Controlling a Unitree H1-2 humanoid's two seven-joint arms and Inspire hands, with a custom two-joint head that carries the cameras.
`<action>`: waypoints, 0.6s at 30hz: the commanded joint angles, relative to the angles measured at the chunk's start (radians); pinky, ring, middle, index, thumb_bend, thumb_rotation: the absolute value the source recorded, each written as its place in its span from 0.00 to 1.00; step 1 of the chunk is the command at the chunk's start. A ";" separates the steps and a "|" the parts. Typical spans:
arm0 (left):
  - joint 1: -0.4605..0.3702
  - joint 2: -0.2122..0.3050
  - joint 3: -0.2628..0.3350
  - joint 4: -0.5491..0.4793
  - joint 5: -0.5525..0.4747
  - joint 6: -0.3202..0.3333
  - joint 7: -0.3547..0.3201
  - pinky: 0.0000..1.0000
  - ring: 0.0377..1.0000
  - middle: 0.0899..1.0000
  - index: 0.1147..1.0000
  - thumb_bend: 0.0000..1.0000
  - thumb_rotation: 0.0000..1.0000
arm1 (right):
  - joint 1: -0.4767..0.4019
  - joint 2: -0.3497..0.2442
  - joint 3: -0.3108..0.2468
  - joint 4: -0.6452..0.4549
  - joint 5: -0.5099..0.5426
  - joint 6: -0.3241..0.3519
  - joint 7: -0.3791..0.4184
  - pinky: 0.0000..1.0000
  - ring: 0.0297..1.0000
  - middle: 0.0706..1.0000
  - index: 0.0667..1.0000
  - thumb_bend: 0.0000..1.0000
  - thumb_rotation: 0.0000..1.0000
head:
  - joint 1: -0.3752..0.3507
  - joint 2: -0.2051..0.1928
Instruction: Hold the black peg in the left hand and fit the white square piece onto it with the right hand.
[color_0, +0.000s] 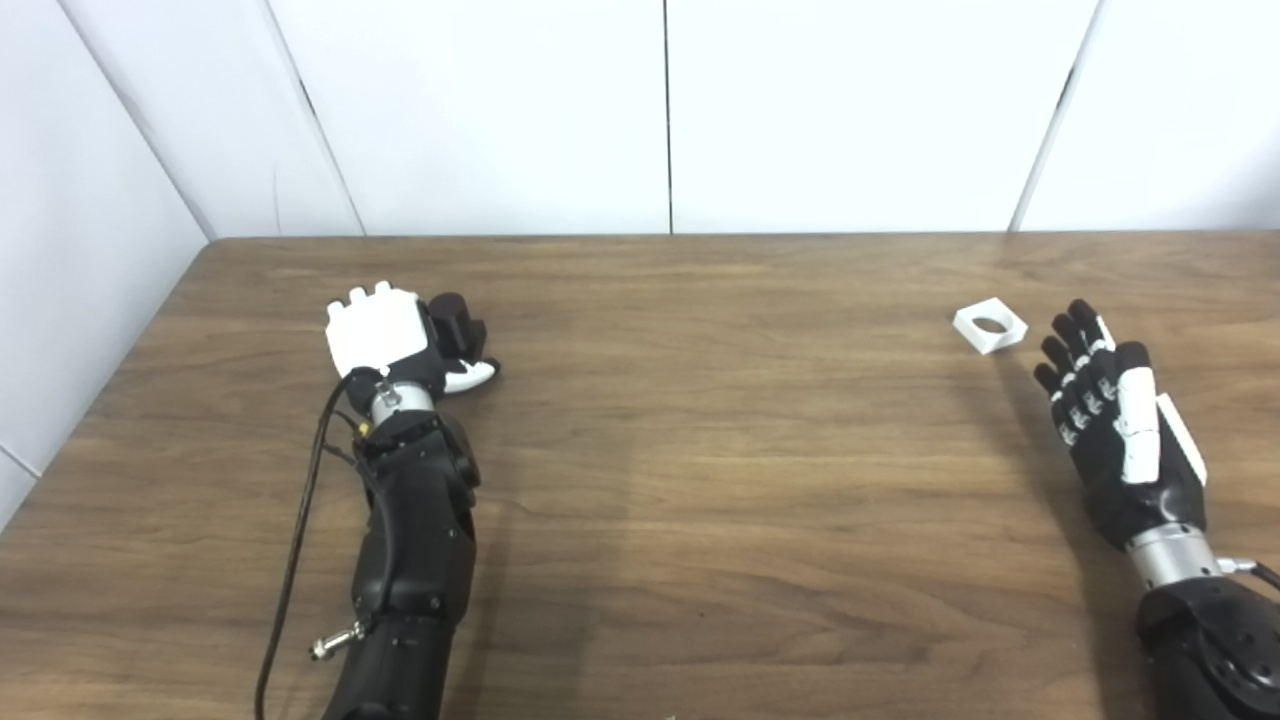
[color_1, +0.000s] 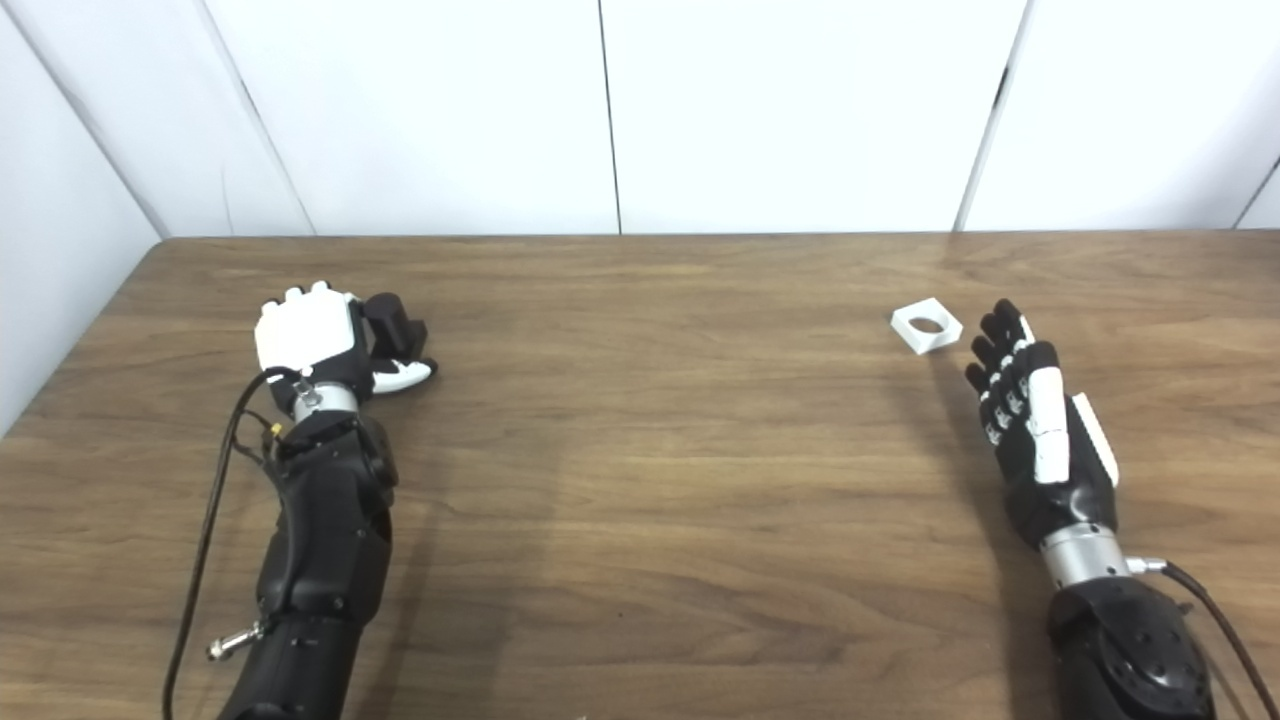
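Two hands rest over a brown wooden table (color_0: 700, 480), well apart from each other, one toward each side. The left hand (color_0: 385, 335) shows its white back to the cameras, and its fingers reach forward and down by the black peg (color_0: 458, 322). The peg sits just beyond and to the inner side of the knuckles, its dark block standing out past the fingers, with the white-tipped thumb (color_0: 470, 376) lying under and in front of it. The hand is still closing and not yet shut on the peg, though the fingertips themselves are hidden behind the hand.

The right hand (color_0: 1110, 420) lies with its fingers (color_0: 1070, 345) stretched out almost straight and side by side, pointing away from the robot and slightly inward, holding nothing. The white square piece (color_0: 989, 327), with a round hole through its middle, lies flat on the wood just ahead of those fingertips and a little to their inner side, close by but not touching them.
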 joint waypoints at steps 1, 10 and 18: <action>-0.016 0.021 0.002 -0.014 -0.005 0.009 0.012 1.00 1.00 0.95 0.69 0.68 0.35 | 0.016 -0.008 -0.005 0.014 0.010 -0.012 0.008 1.00 1.00 1.00 1.00 0.60 1.00 | 0.002 0.002; -0.002 0.022 -0.002 -0.035 -0.074 0.009 0.049 1.00 1.00 0.94 0.57 0.68 0.19 | 0.012 -0.008 -0.008 0.015 0.014 -0.020 0.008 1.00 1.00 1.00 1.00 0.60 1.00 | 0.000 0.003; 0.007 0.032 -0.013 -0.043 -0.097 0.009 0.048 1.00 1.00 0.94 0.60 0.70 0.15 | 0.013 -0.009 -0.009 0.010 0.014 -0.016 0.006 1.00 1.00 1.00 1.00 0.61 1.00 | -0.004 0.004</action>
